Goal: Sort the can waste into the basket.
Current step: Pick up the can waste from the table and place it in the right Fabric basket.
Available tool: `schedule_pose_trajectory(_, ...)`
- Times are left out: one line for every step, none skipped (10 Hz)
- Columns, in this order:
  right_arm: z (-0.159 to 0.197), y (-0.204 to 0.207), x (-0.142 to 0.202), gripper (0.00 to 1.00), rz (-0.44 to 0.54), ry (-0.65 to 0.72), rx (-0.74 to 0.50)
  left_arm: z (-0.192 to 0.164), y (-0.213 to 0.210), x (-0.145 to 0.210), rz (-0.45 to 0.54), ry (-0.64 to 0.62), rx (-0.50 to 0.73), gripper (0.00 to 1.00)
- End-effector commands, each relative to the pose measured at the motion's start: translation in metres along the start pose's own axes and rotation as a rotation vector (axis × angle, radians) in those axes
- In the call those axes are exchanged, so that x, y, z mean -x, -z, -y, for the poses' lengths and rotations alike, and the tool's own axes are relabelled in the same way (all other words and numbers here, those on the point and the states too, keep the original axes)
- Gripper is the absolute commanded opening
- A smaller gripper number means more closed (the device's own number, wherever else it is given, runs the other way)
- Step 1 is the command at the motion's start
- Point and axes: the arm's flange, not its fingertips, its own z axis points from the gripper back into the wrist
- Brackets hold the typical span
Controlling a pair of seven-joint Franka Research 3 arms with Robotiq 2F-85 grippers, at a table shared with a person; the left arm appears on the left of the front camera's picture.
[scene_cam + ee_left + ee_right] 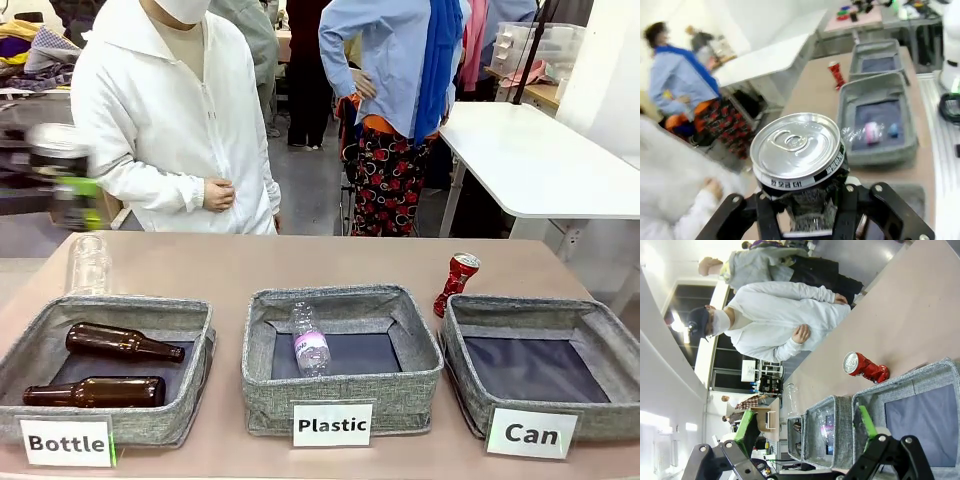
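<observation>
Black can [797,150] w/ silver top is sitting clenched between the L fingers [846,212], silver lid facing the L wrist cam. It's being held up in the air past the counter's [300,265] L end, well apart from the "Can" basket [530,308]; in front view it's showing as a blur at the pic's L edge, higher than the counter top. Red can [456,283], dented, is standing tilted on the counter just behind the far L corner of the "Can" basket, outside it; can't tell if it's touching the rim. R fingers [866,422] are hanging spread wide, gripping nothing, green pads well apart, pointing toward the "Can" basket w/ the red can showing beyond it. "Plastic" basket [265,400] is sitting in the middle of the row, holding a labelled clear bottle [310,340] lying on its dark floor, pink label showing. "Bottle" basket [110,308] is sitting at the L end, holding 2 brown bottles [122,342] lying on their sides, one behind the other. Bare clear bottle [88,265] is lying on its side on the counter just behind that basket. Person in white top [170,110] is standing at the far side, L of centre, one hand [217,194] resting at the waist.
</observation>
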Motion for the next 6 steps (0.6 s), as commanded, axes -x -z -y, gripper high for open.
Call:
schedule_pose_trajectory(-0.035,-0.037,0.001,1.0,0.0,-0.067,-0.003,-0.028,0.109,-0.032,0.007,0.033,0.182,0.37)
schedule_pose_trajectory(-0.054,-0.066,0.007,1.0,-0.003,-0.138,0.102,-0.026,0.18,-0.057,-0.005,0.041,0.27,0.37)
schedule_pose_trajectory(-0.065,-0.091,0.014,1.0,-0.002,-0.196,0.14,-0.021,0.246,-0.08,-0.009,0.085,0.302,0.37)
schedule_pose_trajectory(-0.068,-0.117,0.018,1.0,-0.062,-0.209,0.09,-0.004,0.305,-0.103,-0.008,0.125,0.366,0.37)
schedule_pose_trajectory(-0.06,-0.14,0.019,1.0,-0.009,-0.227,0.164,0.017,0.364,-0.13,0.007,0.125,0.428,0.37)
schedule_pose_trajectory(-0.047,-0.154,0.018,1.0,0.016,-0.244,0.211,0.034,0.412,-0.148,0.003,0.167,0.461,0.37)
